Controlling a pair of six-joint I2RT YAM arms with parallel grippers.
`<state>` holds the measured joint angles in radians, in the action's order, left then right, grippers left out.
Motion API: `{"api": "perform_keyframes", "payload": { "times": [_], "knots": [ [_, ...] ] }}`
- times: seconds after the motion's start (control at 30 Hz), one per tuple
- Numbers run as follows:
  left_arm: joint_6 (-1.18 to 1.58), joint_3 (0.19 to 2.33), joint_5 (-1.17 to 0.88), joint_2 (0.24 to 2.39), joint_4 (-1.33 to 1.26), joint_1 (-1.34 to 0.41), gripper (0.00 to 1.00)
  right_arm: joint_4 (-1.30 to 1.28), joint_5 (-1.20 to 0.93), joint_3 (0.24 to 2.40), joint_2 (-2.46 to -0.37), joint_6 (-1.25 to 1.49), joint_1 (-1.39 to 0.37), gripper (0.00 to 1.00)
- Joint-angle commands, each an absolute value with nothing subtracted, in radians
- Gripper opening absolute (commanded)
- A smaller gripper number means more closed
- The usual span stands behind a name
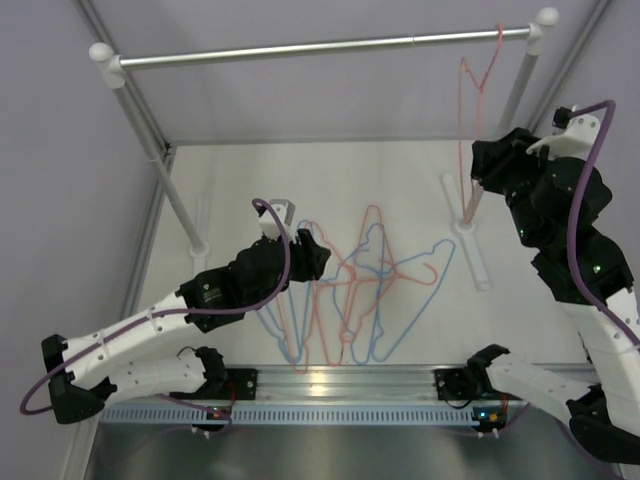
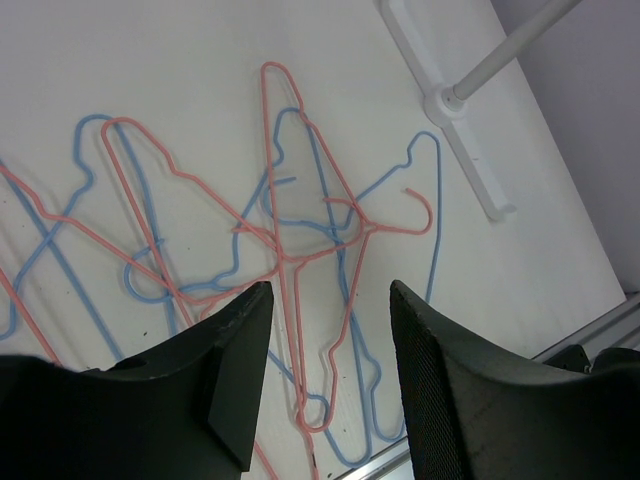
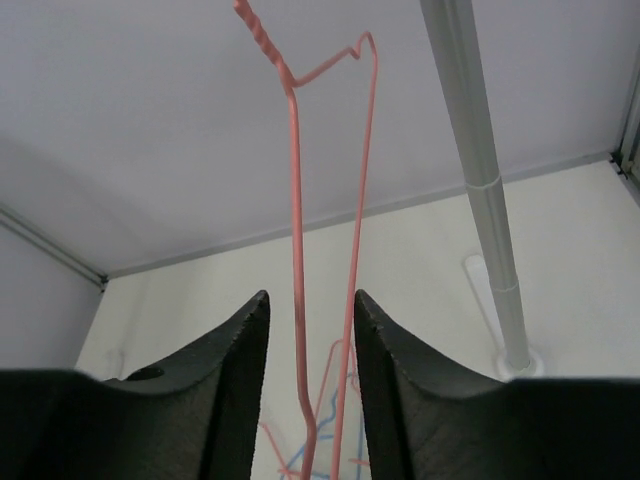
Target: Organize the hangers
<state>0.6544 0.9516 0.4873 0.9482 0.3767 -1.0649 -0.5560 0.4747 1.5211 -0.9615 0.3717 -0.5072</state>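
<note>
pink wire hanger (image 3: pixel 296 200) hangs off the rail (image 1: pixel 320 47), strands between the parted jaws of the right gripper (image 3: pixel 310 298). light, springy, slick: likely best pinched near the twisted neck. left gripper (image 2: pixel 330 290) wide above the tangled pile of hangers (image 2: pixel 283 258).
</note>
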Motion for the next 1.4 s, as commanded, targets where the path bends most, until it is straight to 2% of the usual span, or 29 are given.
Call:
{"api": "perform_keyframes", "payload": {
  "times": [0.0, 0.13, 0.4, 0.77, 1.03, 1.37],
  "knots": [
    [0.649, 0.963, 0.485, 0.962, 0.379, -1.068, 0.55, -0.541, 0.477, 1.503, -0.910, 0.391, -0.492, 0.41],
    [0.649, 0.962, 0.468, 0.980, 0.379, -1.068, 0.56, -0.587, 0.476, 1.494, -0.870, 0.417, -0.494, 0.50],
    [0.640, 0.946, 0.370, 1.106, 0.376, -1.077, 0.57, -0.695, 0.495, 1.338, -0.666, 0.492, -0.492, 0.58],
    [0.589, 0.962, 0.377, 1.434, 0.318, -1.206, 0.56, -0.759, 0.526, 0.994, -0.407, 0.647, -0.494, 0.60],
    [0.522, 1.038, 0.348, 1.659, 0.284, -1.252, 0.53, -0.758, 0.499, 0.899, -0.367, 0.692, -0.494, 0.60],
    [0.456, 1.124, 0.376, 1.807, 0.258, -1.256, 0.52, -0.758, 0.486, 0.825, -0.325, 0.709, -0.494, 0.60]
  ]
}}
